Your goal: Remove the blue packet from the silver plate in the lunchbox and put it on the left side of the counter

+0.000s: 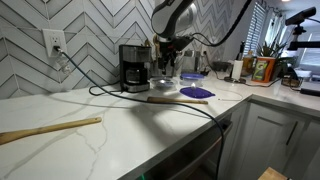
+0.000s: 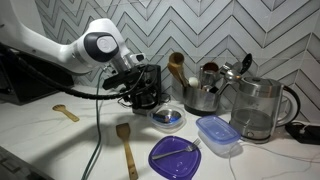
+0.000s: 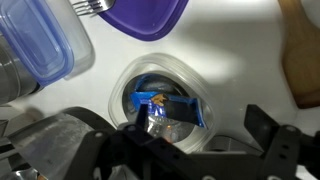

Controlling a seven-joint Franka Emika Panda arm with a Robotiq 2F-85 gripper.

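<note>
The blue packet [image 3: 165, 104] lies in the silver plate [image 3: 172, 128], which sits inside a clear round lunchbox [image 3: 128, 78] on the white counter [image 3: 235, 50]. My gripper [image 3: 200, 126] is open and hovers just above the lunchbox. One finger is over the plate's edge by the packet and the other is out over the counter. It touches nothing. In an exterior view the gripper [image 2: 148, 98] hangs beside the lunchbox [image 2: 168, 119], where the packet shows as a blue and dark patch. In the exterior view from along the counter, the lunchbox shows below the gripper [image 1: 166, 62].
A purple plate [image 2: 175, 156] with a fork lies in front, with a blue-lidded plastic box [image 2: 218, 135] beside it. A glass kettle [image 2: 258, 108], a metal pot [image 2: 200, 96] and a coffee maker [image 1: 134, 67] stand at the back. A wooden spatula [image 2: 125, 146] and a spoon [image 1: 50, 130] lie on the counter.
</note>
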